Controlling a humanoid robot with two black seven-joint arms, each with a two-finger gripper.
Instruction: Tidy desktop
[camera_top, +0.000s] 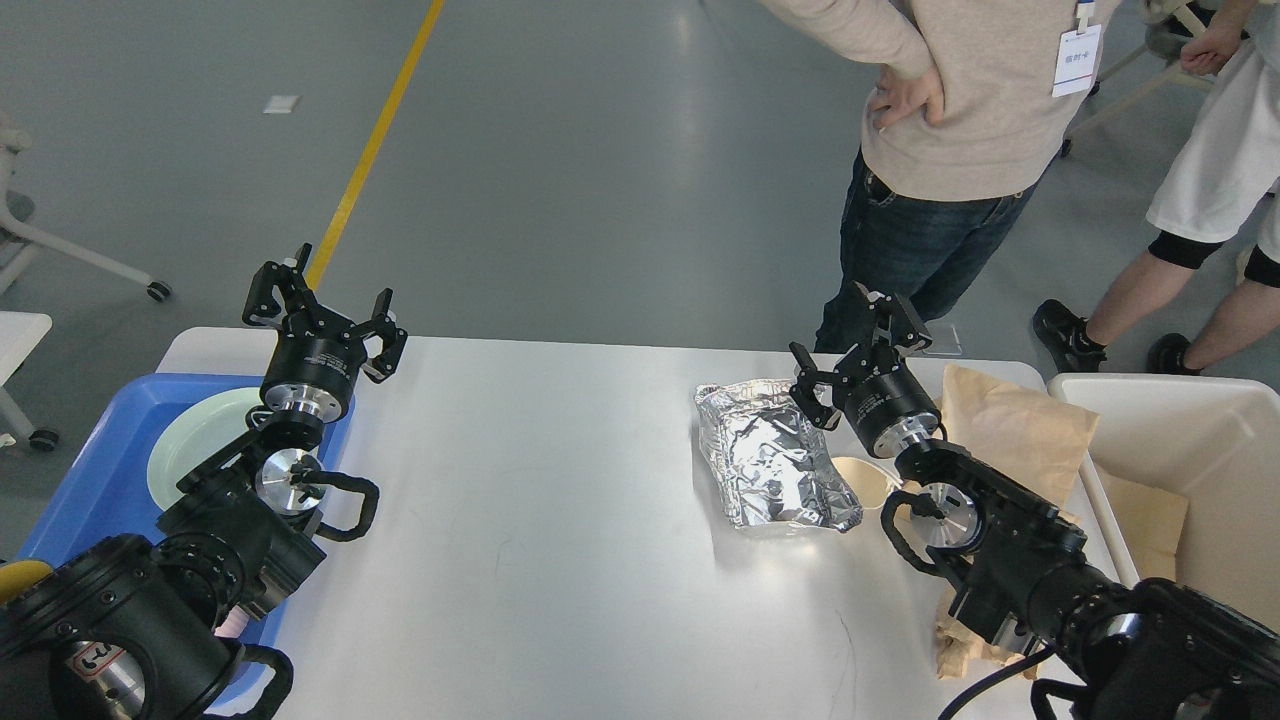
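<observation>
Looking down at the white desk (560, 520), you are seeing it filling the middle and lower part of the frame, mostly bare at its center. Your left pincer (325, 300) is hovering released at the upper left, jaws spread wide and holding nothing, above the blue tray (95, 470) that is carrying a pale green plate (200, 435). Your right pincer (855, 350) is hanging at the upper right, jaws also spread and empty, just above the far edge of a crumpled foil bag (770, 460).

The clutter is sitting right of center: the foil bag, a brown paper bag (1010, 430) behind the right arm, something small and cream-colored (865, 480) between them that is too hidden to name, and torn paper scraps (960, 650) near the lower right edge. The white bin (1190, 470) is standing just beside the desk at the right, already holding some brown paper.

The foil bag is probably light, thin and slippery, crushing rather than resisting, so you are likely best pinching a raised crease or its upper rim. The paper bag looks limp and light; a folded edge seems the surest hold.
</observation>
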